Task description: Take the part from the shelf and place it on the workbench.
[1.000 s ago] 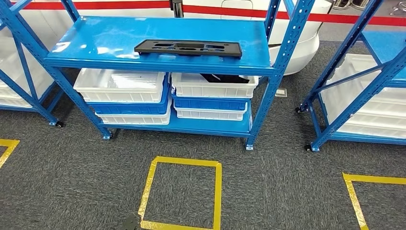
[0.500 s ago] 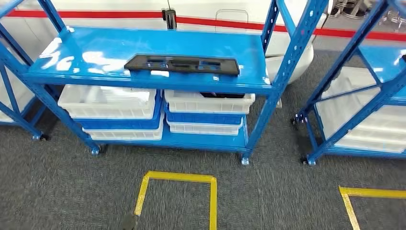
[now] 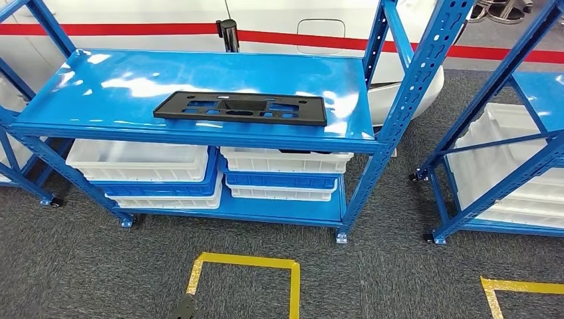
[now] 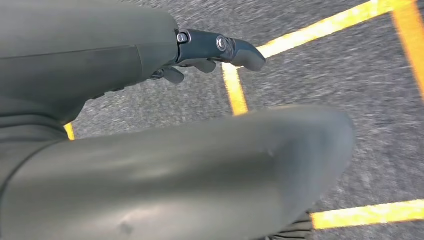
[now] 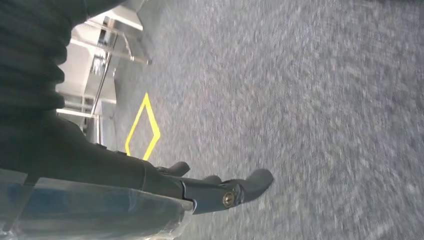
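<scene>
A long flat black part (image 3: 241,108) with several cut-outs lies on the top board of the blue shelf (image 3: 120,80), near its front edge and a little right of centre. Nothing touches it. My left hand (image 4: 200,50) hangs over the grey carpet and yellow floor tape, fingers stretched out and holding nothing. My right hand (image 5: 210,190) also hangs above the carpet, its dark fingers extended and empty. Both hands are far from the part.
Stacked white and blue bins (image 3: 143,163) (image 3: 282,169) fill the shelf's lower level. A second blue rack (image 3: 505,139) with white bins stands to the right. A yellow tape square (image 3: 245,279) marks the carpet in front. A white body with a red stripe (image 3: 153,28) stands behind.
The whole picture has shifted: the camera has come closer to the shelf, which now looks larger and lower in the frame. The black part lies where it was on the board.
</scene>
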